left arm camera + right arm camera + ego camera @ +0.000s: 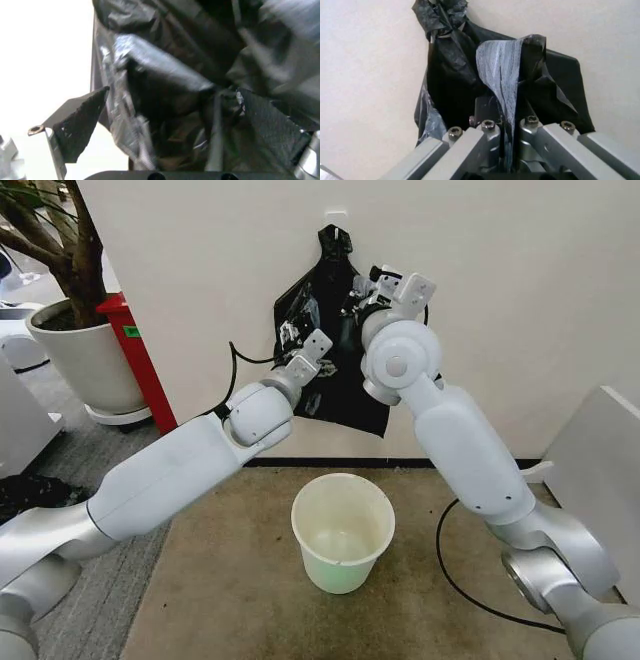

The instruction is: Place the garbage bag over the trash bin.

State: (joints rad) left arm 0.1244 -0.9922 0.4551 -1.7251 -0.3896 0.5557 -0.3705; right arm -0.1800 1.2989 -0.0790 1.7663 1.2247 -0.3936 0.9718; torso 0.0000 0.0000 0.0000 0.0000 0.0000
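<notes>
Plastic, black and wrinkled, hangs against the white wall (520, 300): the garbage bag (330, 370) is bunched at a knot near its top and drapes downward, above and behind the trash bin (342, 532). The bin stands upright on the tan floor (220, 590) below the bag, well apart from it, its mouth open and its inside pale greenish. Both arms reach up to the bag. The right gripper (507, 140) is pressed together on a fold of the bag, a greyish glossy strip of film rising from between its metal fingers (470, 144). The left gripper (170, 123) sits lower on the bag's left side with its two dark textured pads (80, 123) spread wide, crumpled film lying in the gap between them; contact with either pad cannot be told. To the left stand a red cabinet (140, 360) bearing a small green label, too small to read, and a large white plant pot (85, 360) with a tree. A black cable (450, 570) curls on the floor at the right. No readable writing appears on the bag or bin.
</notes>
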